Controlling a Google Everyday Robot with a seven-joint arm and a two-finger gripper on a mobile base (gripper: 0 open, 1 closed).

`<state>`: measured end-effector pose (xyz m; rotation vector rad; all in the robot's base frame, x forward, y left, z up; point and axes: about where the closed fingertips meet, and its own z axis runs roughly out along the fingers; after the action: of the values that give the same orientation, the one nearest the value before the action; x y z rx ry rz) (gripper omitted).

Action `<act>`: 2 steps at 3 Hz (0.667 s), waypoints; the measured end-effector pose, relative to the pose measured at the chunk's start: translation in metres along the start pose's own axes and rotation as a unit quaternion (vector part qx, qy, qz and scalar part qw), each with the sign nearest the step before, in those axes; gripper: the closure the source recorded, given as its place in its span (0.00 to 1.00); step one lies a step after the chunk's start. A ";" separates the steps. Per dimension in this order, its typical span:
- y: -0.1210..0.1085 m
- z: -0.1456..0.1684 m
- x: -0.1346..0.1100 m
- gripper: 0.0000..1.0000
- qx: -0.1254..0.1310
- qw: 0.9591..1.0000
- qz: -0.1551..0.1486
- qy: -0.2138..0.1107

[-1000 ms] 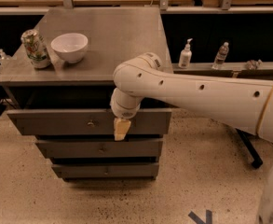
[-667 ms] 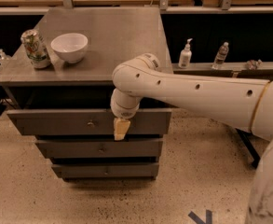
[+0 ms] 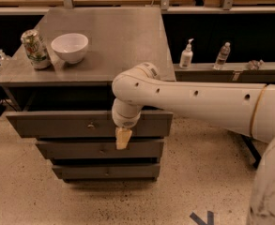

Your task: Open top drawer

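**Top drawer pull: hand is off to the side of the knob**

So the top drawer (image 3: pixel 57 124) sits right under the counter (image 3: pixel 123 36), the widest grey front of the three, with its little round knob (image 3: pixel 91 124) at centre. There's a dark gap above it, so my guess is it's already out a bit, but not fully.

The hand (image 3: pixel 122 139) hangs in front of the stack, low against the top drawer's bottom edge and overlapping the middle drawer (image 3: pixel 71 149). The knob is at about 10 o'clock from it, near but not touching. Honestly can't tell if the hand is clenched or released, and it doesn't look to be grasping anything.

How I'd do it: slide toward 10 o'clock until it's centred on the knob, close around it squarely, then pull straight out toward 6 o'clock, level, no twisting. The knob is small, so an off-centre grab probably slips. Go smooth too, since the can (image 3: pixel 35 49) and bowl (image 3: pixel 70 47) sit on top at 10 to 11 o'clock.
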<state>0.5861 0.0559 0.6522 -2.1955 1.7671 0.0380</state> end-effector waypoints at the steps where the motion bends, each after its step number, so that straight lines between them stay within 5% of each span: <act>1: 0.034 -0.007 -0.015 0.28 -0.018 0.999 -0.023 -0.016; 2: 0.040 -0.009 -0.018 0.28 -0.021 0.999 -0.028 -0.020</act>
<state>0.5419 0.0630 0.6556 -2.2567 1.6988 0.1067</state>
